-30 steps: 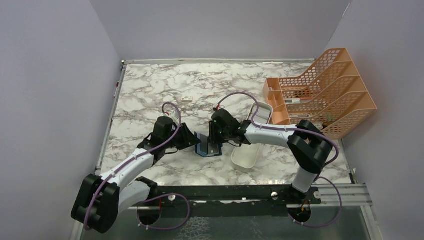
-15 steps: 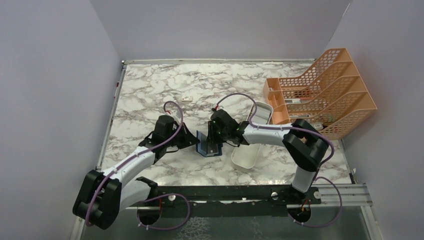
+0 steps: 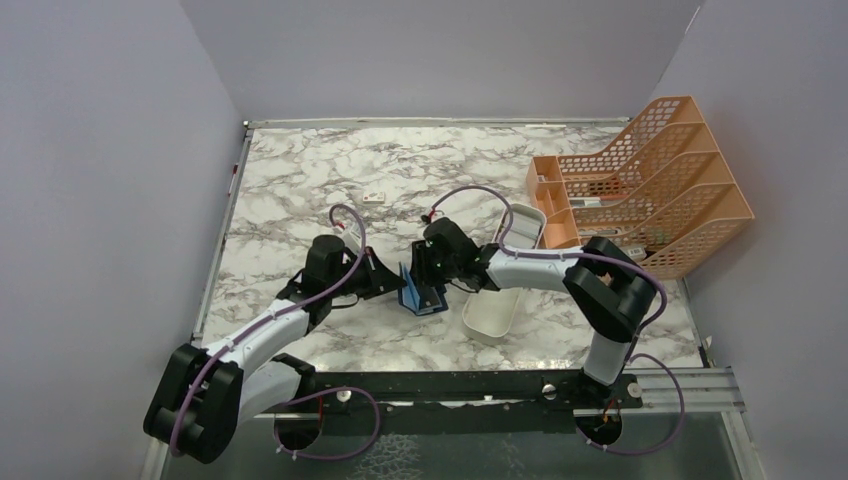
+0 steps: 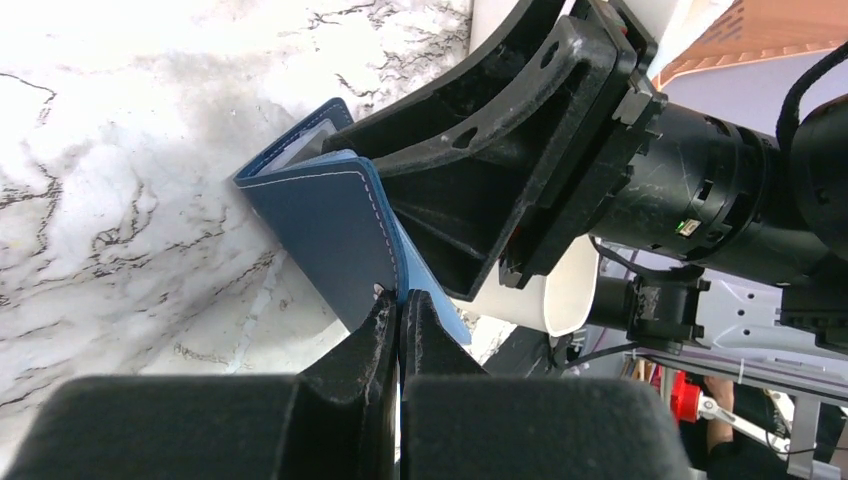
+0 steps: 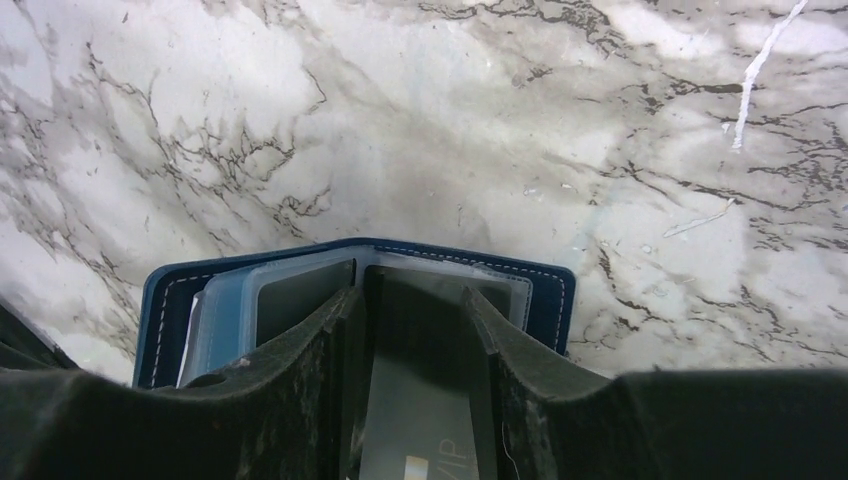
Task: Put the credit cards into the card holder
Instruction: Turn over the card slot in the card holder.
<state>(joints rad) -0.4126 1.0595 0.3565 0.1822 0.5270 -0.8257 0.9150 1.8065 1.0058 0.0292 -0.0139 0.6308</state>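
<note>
We see the card holder [image 3: 418, 291] on the marble table [image 3: 300, 180], just left of the white tray [image 3: 492, 316]. It is half open with one navy flap raised. The left gripper [image 4: 399, 312] is pinched tight on that flap's upper edge. The right gripper [image 5: 412, 300] is over the inner side, fingers [image 5: 320, 380] part-spread over a dark credit card [image 5: 420, 420]. The card's front end is at the clear slots; we cannot tell whether it is inside.

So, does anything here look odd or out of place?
Nothing looks spilled or broken. The blue card holder isn't lying flat: it stands tilted, half open, because the left hand pinches one flap while the right hand is over a grey card at its slots.
</note>
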